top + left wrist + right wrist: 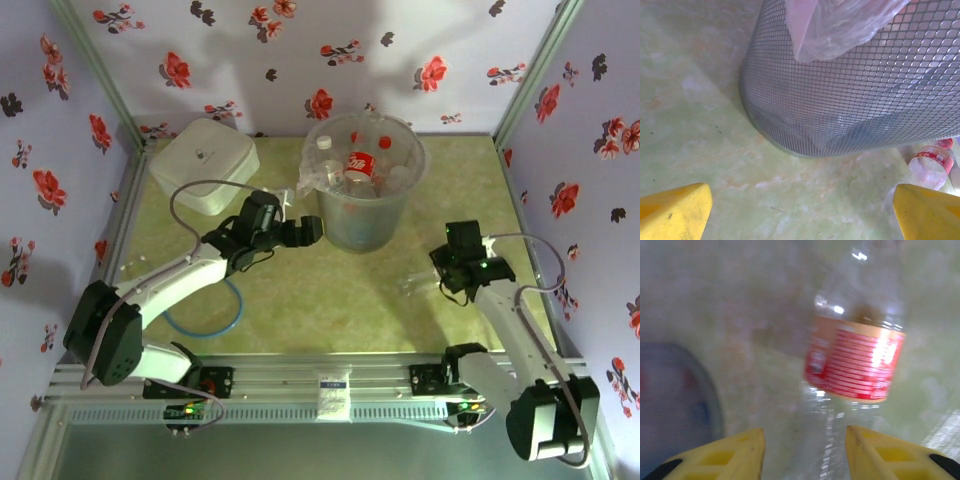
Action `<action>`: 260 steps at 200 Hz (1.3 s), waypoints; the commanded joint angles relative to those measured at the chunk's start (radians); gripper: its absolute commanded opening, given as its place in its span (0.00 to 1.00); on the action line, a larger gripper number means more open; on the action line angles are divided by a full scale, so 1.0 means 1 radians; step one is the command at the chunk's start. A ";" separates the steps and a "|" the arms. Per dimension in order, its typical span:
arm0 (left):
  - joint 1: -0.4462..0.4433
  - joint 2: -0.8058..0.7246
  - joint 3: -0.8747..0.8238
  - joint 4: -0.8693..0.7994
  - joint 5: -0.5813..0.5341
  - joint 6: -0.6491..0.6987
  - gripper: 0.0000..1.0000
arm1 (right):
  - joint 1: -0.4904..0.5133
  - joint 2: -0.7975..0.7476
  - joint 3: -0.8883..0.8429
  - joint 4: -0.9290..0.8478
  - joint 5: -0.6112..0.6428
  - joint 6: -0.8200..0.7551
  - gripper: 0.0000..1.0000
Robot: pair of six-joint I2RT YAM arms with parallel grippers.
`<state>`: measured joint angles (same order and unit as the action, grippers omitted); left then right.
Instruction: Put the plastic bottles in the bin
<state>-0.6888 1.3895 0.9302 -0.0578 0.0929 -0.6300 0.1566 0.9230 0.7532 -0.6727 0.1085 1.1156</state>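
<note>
Reading from the left of the top view, a white box is seen at 10 o'clock of the table's centre, and a blue ring lies on the table at 8 o'clock. The left gripper is held at 9 o'clock of the bin, just beside its wall. In its wrist view the yellow fingers are spread wide with nothing between them: an open, empty tool.

The bin stands at 12 o'clock of the centre, with its liner folded over the rim. Several bottles with red caps and a red label are already gathered inside; an exact count cannot be made.

At 4 o'clock of the bin one loose bottle, clear with a red label, lies on the table, and the right gripper is set at it. In the right wrist view its body is framed between the two fingers, but the picture is blurred — whether the jaws are pressed on the plastic or merely astride it cannot be told.

The task is judged nearly done — most bottles are binned. The one seen on the table is left to be gripped, carried towards 10 o'clock and dropped over the rim.
</note>
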 commanded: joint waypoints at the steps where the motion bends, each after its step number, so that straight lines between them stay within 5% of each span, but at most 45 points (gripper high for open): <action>1: 0.007 -0.009 -0.009 0.037 0.013 -0.006 0.94 | -0.003 -0.002 0.109 -0.049 0.016 -0.134 0.42; 29: 0.008 -0.040 -0.033 0.040 0.004 -0.010 0.94 | -0.004 0.081 0.148 -0.206 -0.009 -0.122 0.58; 69: 0.007 -0.065 -0.037 0.010 -0.003 0.003 0.94 | -0.042 0.173 -0.009 -0.034 -0.074 -0.047 0.99; 116: 0.009 -0.133 -0.072 -0.026 -0.046 0.004 0.95 | -0.064 0.351 -0.054 0.117 -0.140 -0.044 0.99; 223: 0.018 -0.121 -0.048 -0.062 -0.065 0.024 0.95 | -0.060 0.270 -0.037 0.058 -0.099 -0.113 0.40; 260: 0.024 -0.157 -0.065 -0.081 -0.081 0.026 0.96 | -0.062 0.249 0.059 -0.039 -0.058 -0.182 0.37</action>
<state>-0.6754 1.2663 0.8608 -0.1059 0.0410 -0.6254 0.0959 1.1973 0.7311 -0.6201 -0.0051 1.0008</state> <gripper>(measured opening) 0.957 0.379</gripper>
